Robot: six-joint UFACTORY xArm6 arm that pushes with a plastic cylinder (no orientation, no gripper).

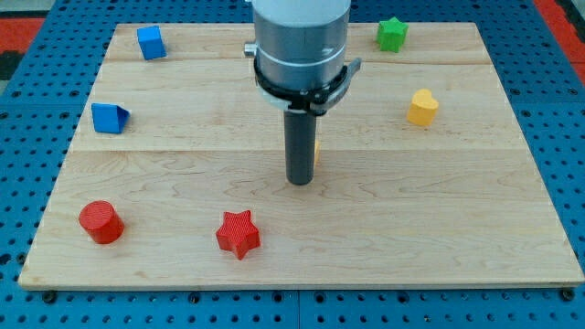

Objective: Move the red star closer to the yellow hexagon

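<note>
At the middle of the wooden board, my tip down on the wood, at the end of a plain dark rod: no claw there to spread or pinch. Just behind the rod, a thin sliver of the yellow hexagon, mostly hidden; contact impossible to tell. Lower left of my tip, well apart, the red star near the bottom edge. Further left, a red cylinder. At upper left, a blue cube; below it, a blue wedge. At upper right, a green star and a yellow heart.
</note>
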